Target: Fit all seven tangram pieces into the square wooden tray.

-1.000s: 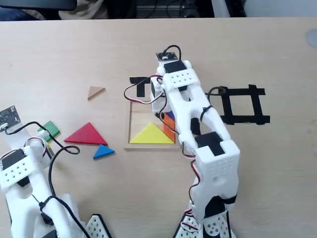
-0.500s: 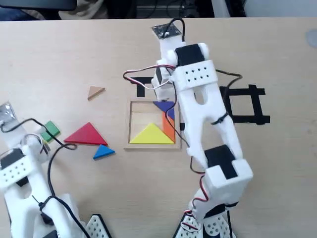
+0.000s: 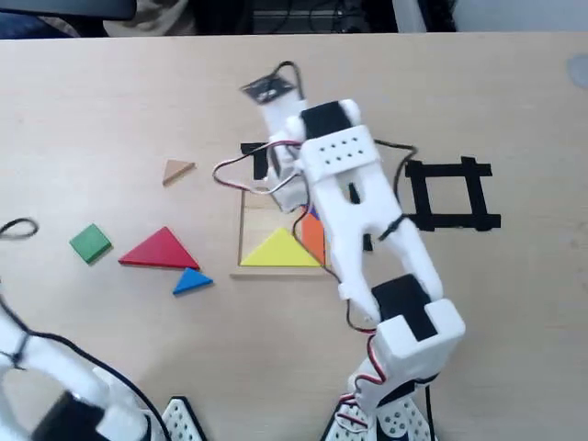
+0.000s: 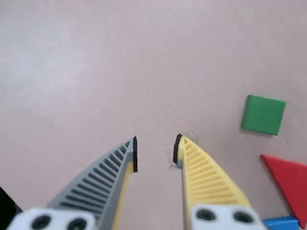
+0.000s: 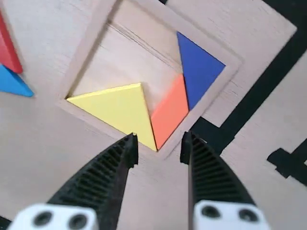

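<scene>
- Three of the seven pieces sit in the square wooden tray point(image 3: 276, 270) at the middle of the counter point(image 3: 478, 101). A large yellow triangle point(image 3: 278, 249) touches an orange four-sided piece point(image 3: 315, 241), and a dark blue triangle point(image 5: 197, 67) lies against the orange one.
- Four pieces lie loose on the counter outside the tray: a green square point(image 3: 90, 243), a large red triangle point(image 3: 161, 249), a small light-blue triangle point(image 3: 191, 280) just beside the red one, and a small tan wooden triangle point(image 3: 177, 169) set apart from the rest.
- The right pincer point(image 5: 159, 143) hangs over the tray's corner, jaws moderately apart and empty. The left pincer point(image 4: 156, 152), likewise parted with nothing between, hovers over bare counter near the green square.
- The step in hand looks like fetching the next loose piece. That calls for a descent onto one, likely the green square, and a squeeze across its edges.
- The right wrist view shows the dark blue triangle whole, where the arm partly covers it from above. The high view lays out all four loose pieces together.
</scene>
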You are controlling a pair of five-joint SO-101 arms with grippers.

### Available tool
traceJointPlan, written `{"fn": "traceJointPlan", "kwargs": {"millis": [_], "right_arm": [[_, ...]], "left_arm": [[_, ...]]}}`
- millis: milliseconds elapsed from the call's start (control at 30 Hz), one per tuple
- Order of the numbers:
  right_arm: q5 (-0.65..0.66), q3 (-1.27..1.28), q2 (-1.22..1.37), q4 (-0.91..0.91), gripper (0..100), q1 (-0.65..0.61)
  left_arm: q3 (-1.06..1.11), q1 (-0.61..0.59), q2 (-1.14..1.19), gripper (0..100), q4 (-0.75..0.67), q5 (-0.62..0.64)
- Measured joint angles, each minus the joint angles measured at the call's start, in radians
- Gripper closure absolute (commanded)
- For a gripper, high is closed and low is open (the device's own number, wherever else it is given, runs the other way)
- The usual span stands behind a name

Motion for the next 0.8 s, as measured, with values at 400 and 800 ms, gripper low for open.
{"fn": "traceJointPlan", "kwargs": {"millis": [400,800], "right_arm": [[-0.071,0.008,-0.121,0.023,98.5,0.176],[-0.215,0.506,-0.321,-0.331,98.8,0.373]], "left_arm": [[-0.316,0.585,0.433,84,-0.302,-0.250],[-1.094,0.799,1.185,85,-0.077,-0.258]]}}
